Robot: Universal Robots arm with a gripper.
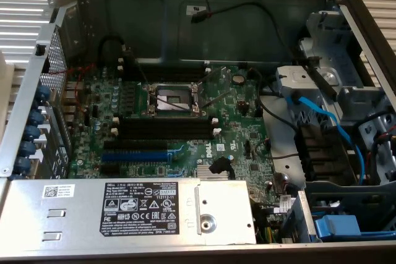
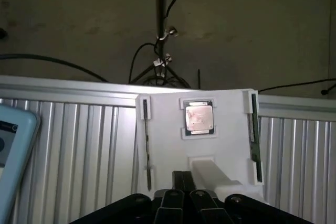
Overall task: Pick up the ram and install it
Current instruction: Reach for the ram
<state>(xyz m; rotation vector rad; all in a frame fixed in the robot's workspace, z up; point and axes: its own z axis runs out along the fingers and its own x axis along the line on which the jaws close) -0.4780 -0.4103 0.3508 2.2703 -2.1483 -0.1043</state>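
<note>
In the wrist view, my gripper (image 2: pixel 185 196) is shut with nothing in it, its black fingers pressed together. Just beyond it stands a white holder (image 2: pixel 226 129) on the ribbed metal table. Two ram sticks stand on edge in the holder's side grooves: one dark and thin (image 2: pixel 147 140), the other showing green (image 2: pixel 255 135). A silver processor chip (image 2: pixel 199 117) sits between them. In the exterior view, the open computer case shows the green motherboard (image 1: pixel 235 122) with empty long black slots (image 1: pixel 167 129) with white end clips.
On the motherboard there is a blue slot (image 1: pixel 136 154) and a processor socket (image 1: pixel 173 98). A silver power supply (image 1: pixel 124 211) lies along the case's near edge, with blue cables (image 1: pixel 322 115) and a drive cage at the exterior view's right. A pale blue device (image 2: pixel 13 145) sits beside the holder.
</note>
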